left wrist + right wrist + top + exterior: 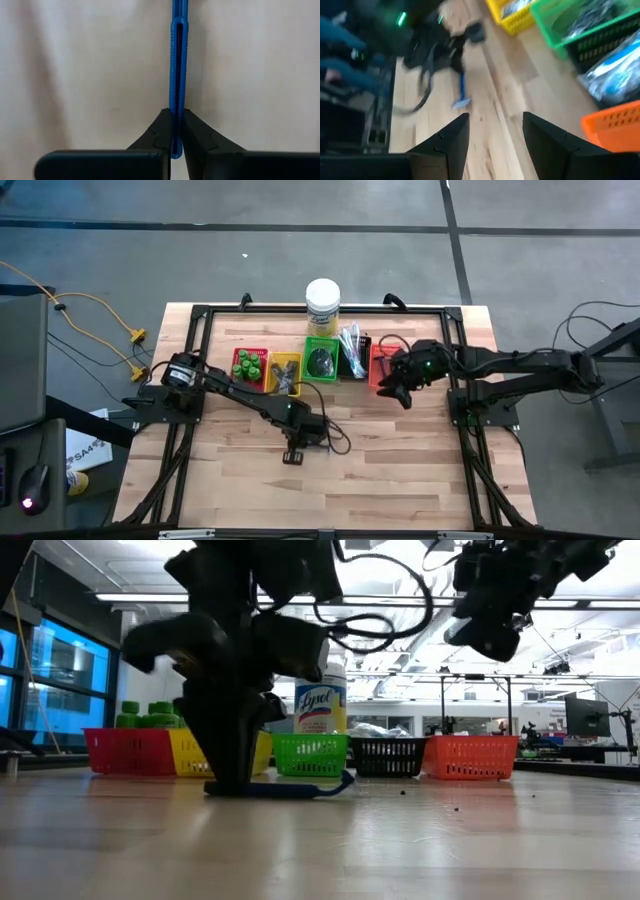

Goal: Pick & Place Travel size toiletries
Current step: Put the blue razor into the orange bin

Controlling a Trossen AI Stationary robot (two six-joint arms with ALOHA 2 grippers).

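Your left gripper (pixel 294 452) sits low over the middle of the bench, a little toward the near edge, with its fingers (pixel 162 131) pinched onto the handle of a dark-blue razor (pixel 178 60). In the low view that razor (pixel 285 790) lies flat on the wood at the foot of the arm. It is a thin, ribbed blue strip running straight out from between the fingers; in the right wrist view you can see its wider head end (pixel 462 102) lying on the boards.

All around it you have bare planks: the near half of the bench (pixel 400 490) carries nothing but the razor and that arm, and both side edges are well apart from it.

The crowded strip is toward the far edge. There you have a row of small trays side by side: red (pixel 240 376) with green round pots (pixel 249 363), yellow (pixel 284 362), green (pixel 321 343), black (pixel 356 370) with clear-sleeved sticks (pixel 351 340), and orange (pixel 379 352). A tall jar with a white lid (pixel 322 305) stands just behind the green tray.

Your right gripper (pixel 396 393) hangs above the bench beside the orange tray, raised clear of the surface, fingers (pixel 451 137) spread apart and holding nothing.
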